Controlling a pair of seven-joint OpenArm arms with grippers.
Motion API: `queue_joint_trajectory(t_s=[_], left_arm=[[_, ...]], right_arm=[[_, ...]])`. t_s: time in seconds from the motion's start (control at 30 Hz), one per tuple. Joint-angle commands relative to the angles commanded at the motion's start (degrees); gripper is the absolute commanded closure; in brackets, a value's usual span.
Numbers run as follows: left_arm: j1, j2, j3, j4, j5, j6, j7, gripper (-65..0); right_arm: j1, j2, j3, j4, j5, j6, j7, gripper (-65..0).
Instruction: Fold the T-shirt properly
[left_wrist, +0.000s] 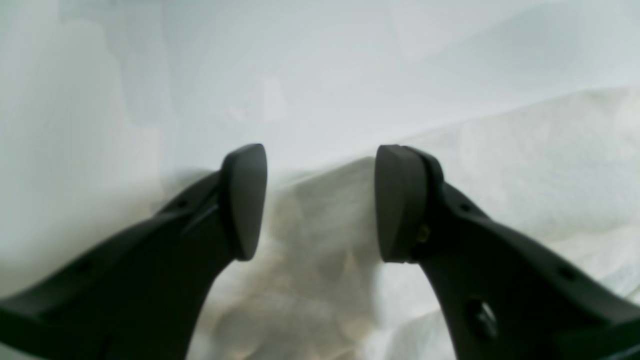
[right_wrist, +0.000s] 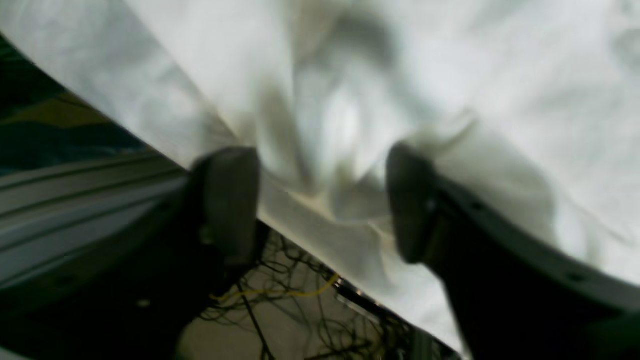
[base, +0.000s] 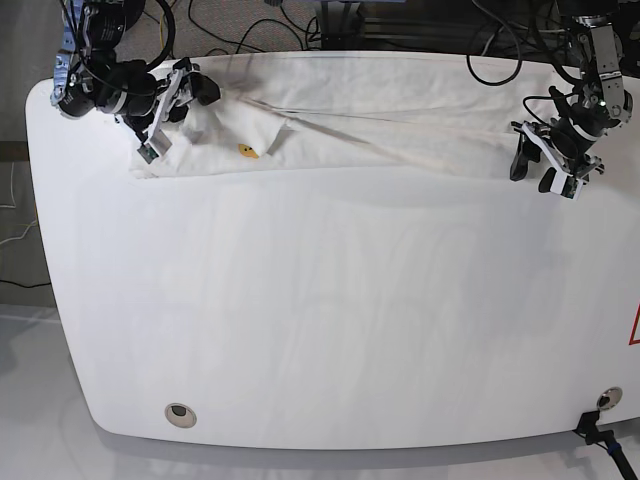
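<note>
White cotton T-shirt (base: 330, 140) lies wrinkled along the table's (base: 330, 320) far edge, partly hidden under both spread grippers, the left (base: 533, 179) and the right (base: 172, 128).

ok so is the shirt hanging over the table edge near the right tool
Yes, in the right wrist view the shirt reaches past the table edge, with cables showing below it.

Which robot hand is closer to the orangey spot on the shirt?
The right end effector. In the base view it's on the left side, near the orangey spot on the T-shirt; the left end effector is way over at the other end.
</note>
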Motion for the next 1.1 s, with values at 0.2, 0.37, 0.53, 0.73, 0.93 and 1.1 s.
queue_joint_trajectory(t_s=[0.2,0.37,0.53,0.73,0.93,1.1], left_arm=[[0.1,0.0,-0.1,4.7,-0.3,-0.2,0.1,-32.4],[1.4,0.1,0.1,11.0,-0.3,-0.2,0.3,-32.4],[3.4,0.1,0.1,13.8,-0.3,-0.2,0.3,-32.4],[6.6,3.5,1.9,14.8,-0.3,-0.2,0.3,-31.1],[7.3,7.7,1.9,15.1,0.0,-0.2,0.3,0.0],[8.7,8.1,2.1,14.6,0.7,-0.1,0.3,0.0]], right_arm=[[2.2,1.0,0.3,7.7,0.0,0.09,0.3,-41.9],[4.4,0.6,0.3,8.1,0.1,0.35,0.4,-41.9],[3.5,0.5,0.2,7.9,-0.4,0.18,2.9,-41.9],[0.1,-0.4,0.1,7.7,-2.8,0.18,8.6,-36.8],[0.2,-5.0,0.0,7.7,-13.3,0.53,9.9,0.0],[0.2,-6.8,-0.1,4.1,-16.4,2.81,10.0,0.0]])
